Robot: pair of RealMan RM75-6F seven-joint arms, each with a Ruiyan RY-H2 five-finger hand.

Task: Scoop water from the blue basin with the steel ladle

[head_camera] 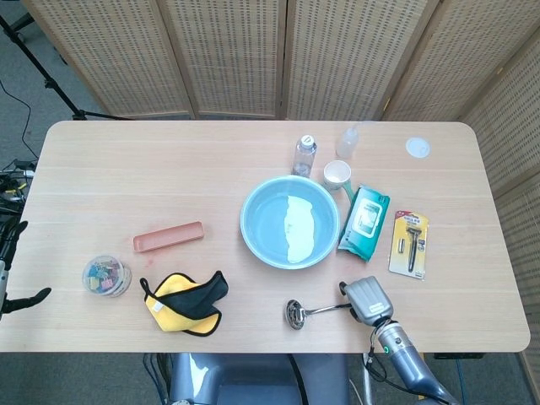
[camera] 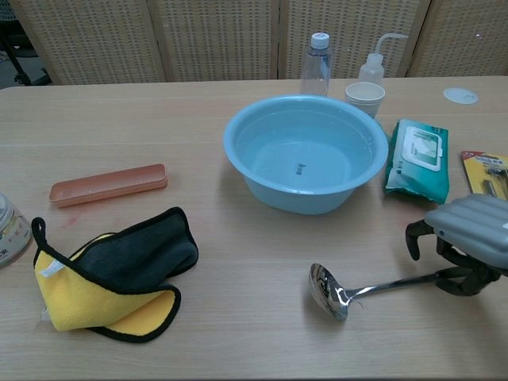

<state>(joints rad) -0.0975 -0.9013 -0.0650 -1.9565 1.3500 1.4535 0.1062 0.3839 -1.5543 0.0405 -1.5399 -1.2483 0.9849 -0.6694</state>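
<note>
The steel ladle [head_camera: 294, 313] lies flat on the table in front of the blue basin [head_camera: 250, 208], its bowl [camera: 327, 290] to the left and its handle running right. My right hand [head_camera: 369, 299] hovers over the handle's end. In the chest view that right hand [camera: 467, 238] has its thumb on the near side and its curled fingers on the far side of the handle, not visibly clamped. The basin [camera: 238, 151] holds water. My left hand [head_camera: 12, 274] sits off the table's left edge, fingers apart, empty.
A yellow and black cloth [head_camera: 184, 301], a pink case [head_camera: 168, 236] and a jar of clips [head_camera: 107, 276] lie to the left. A bottle [head_camera: 305, 154], squeeze bottle [head_camera: 348, 141], paper cup [head_camera: 337, 175], wipes pack [head_camera: 364, 222] and razor pack [head_camera: 410, 243] crowd the basin's right.
</note>
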